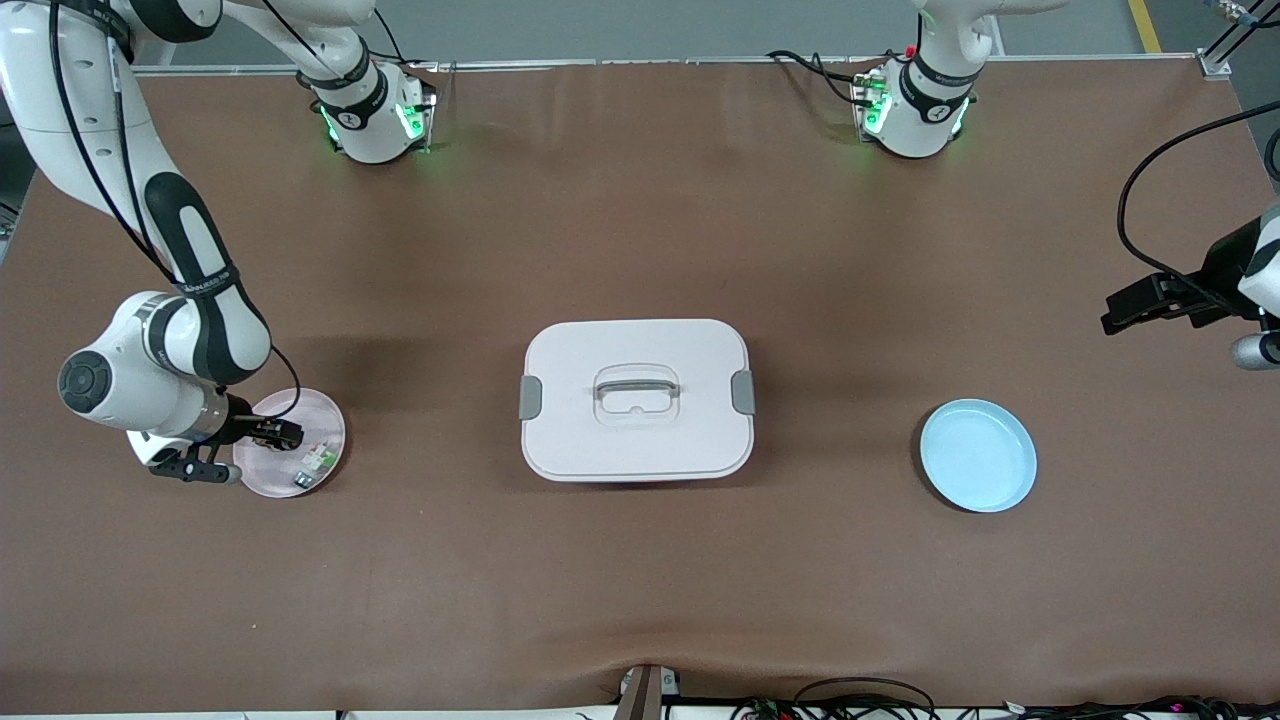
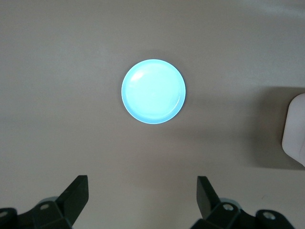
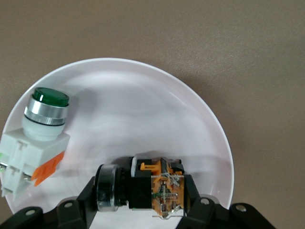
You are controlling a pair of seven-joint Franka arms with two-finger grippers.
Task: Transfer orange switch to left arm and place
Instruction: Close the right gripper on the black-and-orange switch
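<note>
1. The table [image 1: 640,600], covered w/ brown mat, fills the front view; both arm bases are seen along its top edge.
2. The right arm [image 1: 190,300] is seen coming down the frame's upper-left side, bent low over the pink plate. The left arm [image 1: 1245,290] is seen only in part at the mid-right edge, held up over bare mat nr the blue plate; it waits.
3. The box [image 1: 637,400] is set at frame centre, lid on, grey clasps at both ends, between the two plates & well apart from each.
4. The blue plate [image 1: 978,455] lies at lower right of centre, nothing on it; it is also seen in mid-frame of the left wrist view.
5. The pink plate [image 1: 320,425] lies at mid-left, partly covered by the right gripper.
6. The right gripper [image 3: 143,202] is down on the pink plate, fingers clamped on the orange switch.
7. The left gripper [image 2: 143,198] has its fingers spread wide apart, nothing between them.
8. The green-and-white component [image 3: 35,143] lies on the pink plate, just beside the switch, not touching it.
9. The orange switch [image 3: 147,183] is on the pink plate, lying on its side btw the right gripper's fingers.
</note>
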